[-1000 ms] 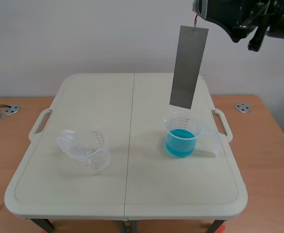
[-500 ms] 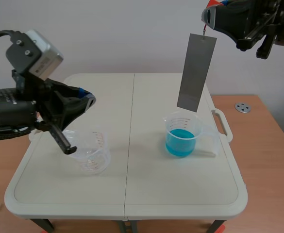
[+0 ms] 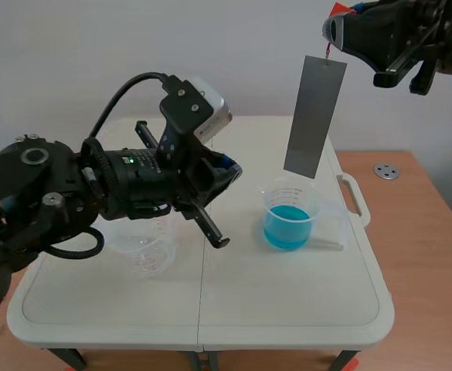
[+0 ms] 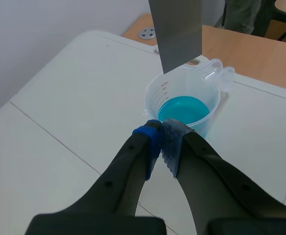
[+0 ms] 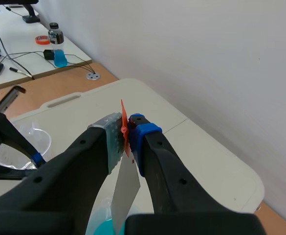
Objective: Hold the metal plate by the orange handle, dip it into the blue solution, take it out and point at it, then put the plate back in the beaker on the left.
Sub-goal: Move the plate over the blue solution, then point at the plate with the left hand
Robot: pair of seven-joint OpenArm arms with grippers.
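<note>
A long grey metal plate (image 3: 314, 116) hangs upright above the beaker of blue solution (image 3: 290, 216), its lower end clear of the rim. My right gripper (image 3: 334, 29) is shut on the plate's orange handle (image 5: 124, 128), high at the right. In the left wrist view the plate (image 4: 176, 30) hangs just over the blue beaker (image 4: 183, 105). My left gripper (image 4: 162, 133) is shut, with its tips close to that beaker and pointing toward the plate. The clear empty beaker (image 3: 144, 249) on the left is partly hidden behind my left arm.
The white folding table (image 3: 287, 301) stands on a wooden desk. A desk with a bottle (image 5: 56, 40) and cables is in the background of the right wrist view. My left arm (image 3: 71, 193) crosses the table's left half.
My left arm has come in from the left and moved right toward the blue beaker and plate. The right gripper has shifted the plate slightly right and lower.
</note>
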